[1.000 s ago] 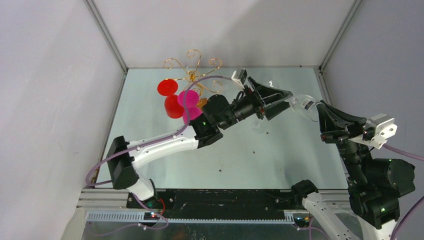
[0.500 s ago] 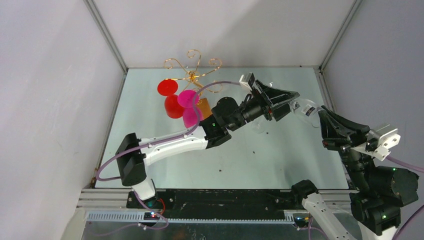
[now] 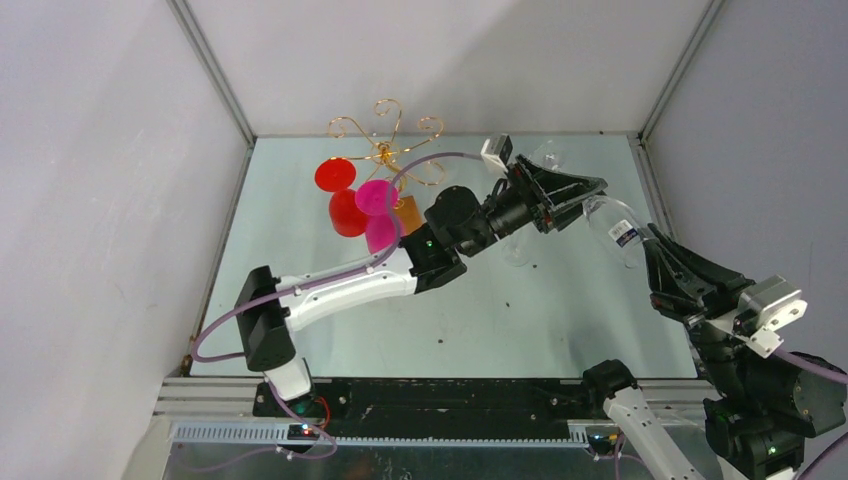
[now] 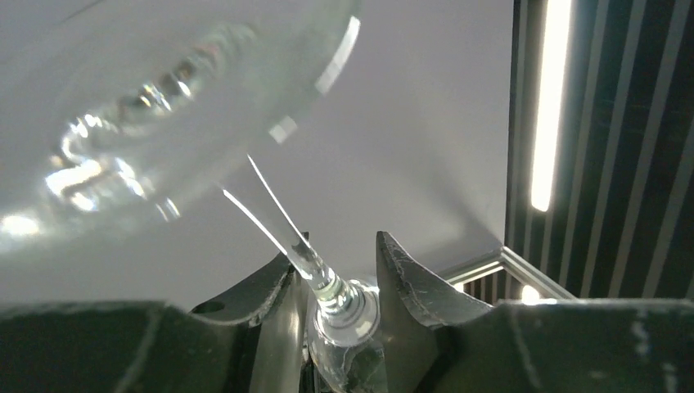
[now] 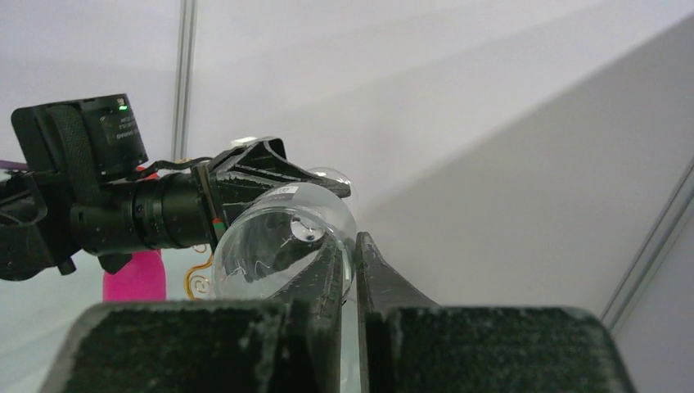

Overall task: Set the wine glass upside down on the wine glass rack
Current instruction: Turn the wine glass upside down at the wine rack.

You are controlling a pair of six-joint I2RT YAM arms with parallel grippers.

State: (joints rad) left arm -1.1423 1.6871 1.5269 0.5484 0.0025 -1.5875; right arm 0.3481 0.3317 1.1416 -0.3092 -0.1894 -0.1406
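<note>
**Fragile wine glass [image 3: 615,222] bridges 2 claws**

Top view: the wine glass lies between the left gripper [image 3: 582,193] and right gripper [image 3: 655,248]. The wine glass rack [image 3: 385,140] is well to the left of the left claw.

Left wrist: fingers [image 4: 409,278] flank the thin stem; clamped or not, I cannot tell.

Right wrist: jaws clenched on the bowl wall.

Probably light, slick, brittle; the stem looks safest to hold
</note>
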